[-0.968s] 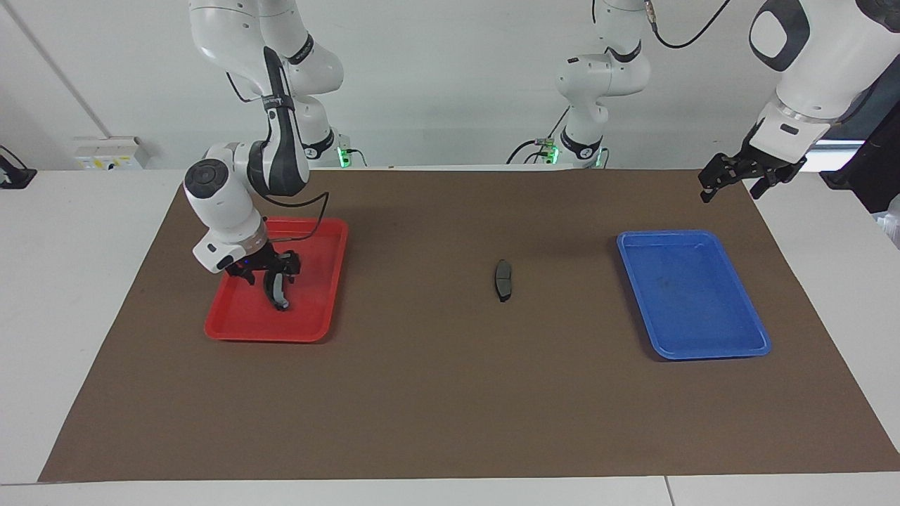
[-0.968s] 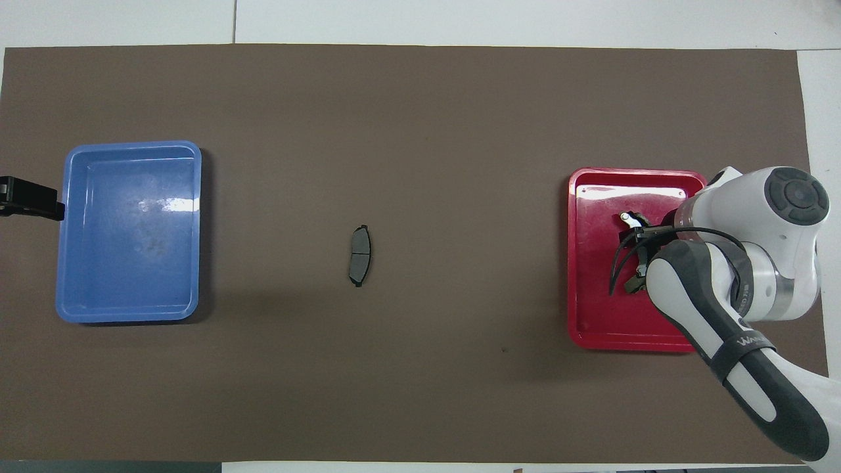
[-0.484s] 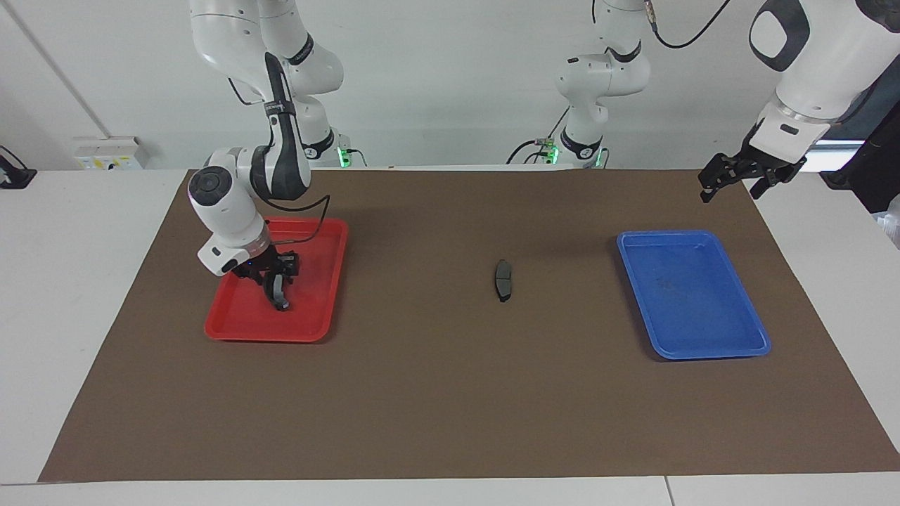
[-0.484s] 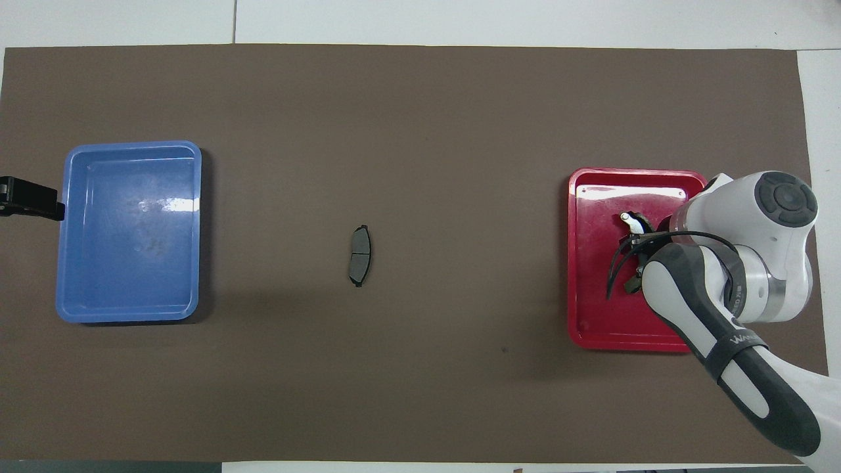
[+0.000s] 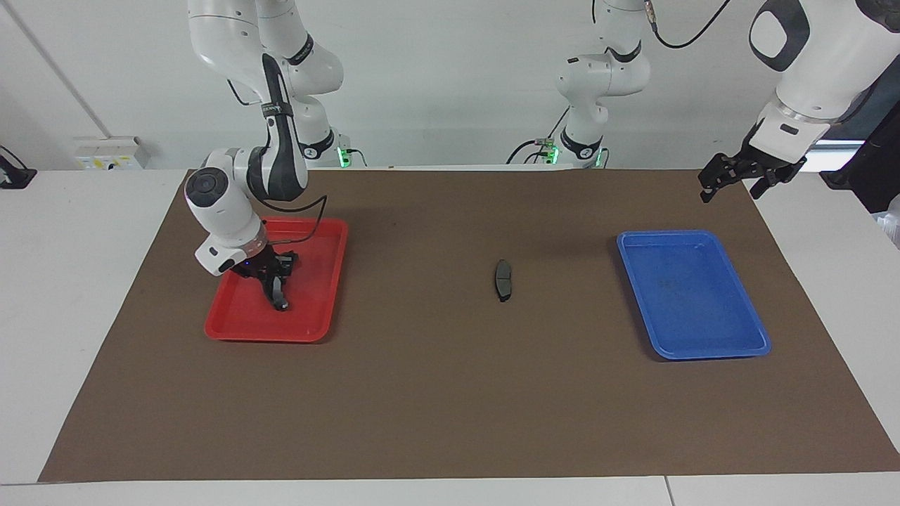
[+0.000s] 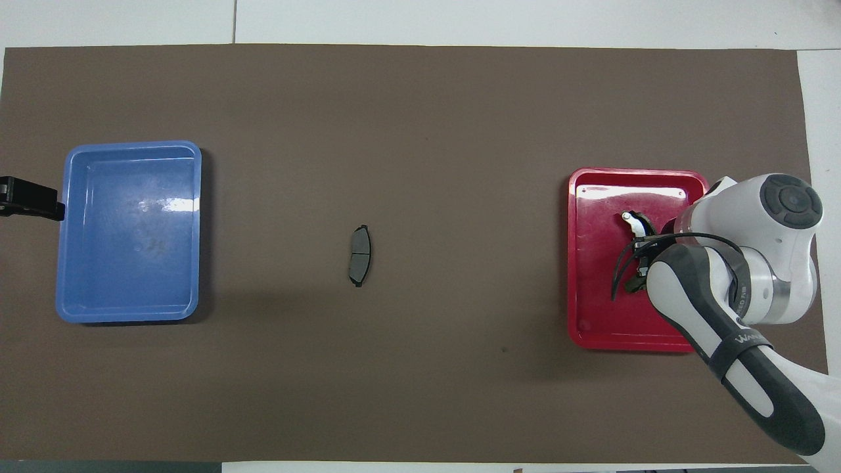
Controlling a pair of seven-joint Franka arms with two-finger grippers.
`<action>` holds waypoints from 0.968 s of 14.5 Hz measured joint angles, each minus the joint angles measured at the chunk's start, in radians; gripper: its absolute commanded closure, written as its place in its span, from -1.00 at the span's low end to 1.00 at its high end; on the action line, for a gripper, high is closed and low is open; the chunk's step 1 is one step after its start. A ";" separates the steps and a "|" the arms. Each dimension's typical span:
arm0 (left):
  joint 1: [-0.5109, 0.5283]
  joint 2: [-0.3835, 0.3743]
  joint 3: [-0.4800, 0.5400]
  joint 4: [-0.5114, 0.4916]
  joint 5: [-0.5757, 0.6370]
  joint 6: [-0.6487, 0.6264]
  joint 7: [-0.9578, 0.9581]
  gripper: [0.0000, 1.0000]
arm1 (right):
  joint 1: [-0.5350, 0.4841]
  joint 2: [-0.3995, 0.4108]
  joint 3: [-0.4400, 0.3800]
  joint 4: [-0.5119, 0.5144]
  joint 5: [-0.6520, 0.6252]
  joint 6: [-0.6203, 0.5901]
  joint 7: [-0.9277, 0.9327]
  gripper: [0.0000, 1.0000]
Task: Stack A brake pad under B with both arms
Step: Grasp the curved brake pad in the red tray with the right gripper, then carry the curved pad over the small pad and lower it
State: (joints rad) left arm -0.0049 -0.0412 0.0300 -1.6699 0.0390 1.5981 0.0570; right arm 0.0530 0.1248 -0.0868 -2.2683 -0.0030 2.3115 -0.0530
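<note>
The short dark grey A brake pad (image 5: 502,280) lies flat on the brown mat mid-table, also in the overhead view (image 6: 359,255). The crescent piece B (image 5: 280,296) with its light grey strip is in the red tray (image 5: 267,337); in the overhead view only its pale end (image 6: 635,222) and its dark other end show past the arm. My right gripper (image 5: 273,282) is down in the tray, shut on B; in the overhead view (image 6: 638,261) the wrist hides most of it. My left gripper (image 5: 733,191) waits open and empty in the air over the mat's edge beside the blue tray.
The blue tray (image 5: 710,351) stands empty toward the left arm's end of the table; it also shows in the overhead view (image 6: 131,146). The red tray's rim (image 6: 591,341) is toward the right arm's end. The brown mat (image 5: 450,393) covers the table.
My right wrist has shifted and turned a little over the red tray, and the gripper has drawn in on piece B. The left arm and the A brake pad have not moved.
</note>
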 measured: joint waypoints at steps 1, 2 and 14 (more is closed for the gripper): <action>0.000 0.000 0.000 0.000 0.000 0.000 0.000 -1.00 | 0.001 0.000 0.001 0.005 0.000 -0.012 -0.001 0.97; 0.000 0.000 0.000 0.000 0.000 0.000 0.000 -1.00 | 0.004 0.000 0.002 0.019 0.000 -0.036 -0.003 0.98; 0.000 0.000 0.000 0.000 0.000 0.000 0.000 -1.00 | 0.495 0.169 0.020 0.576 0.142 -0.329 0.336 1.00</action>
State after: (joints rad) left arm -0.0049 -0.0412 0.0300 -1.6699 0.0390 1.5976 0.0570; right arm 0.5480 0.2942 -0.0672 -1.6922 0.1392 1.9824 0.2826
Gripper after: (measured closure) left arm 0.000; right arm 0.573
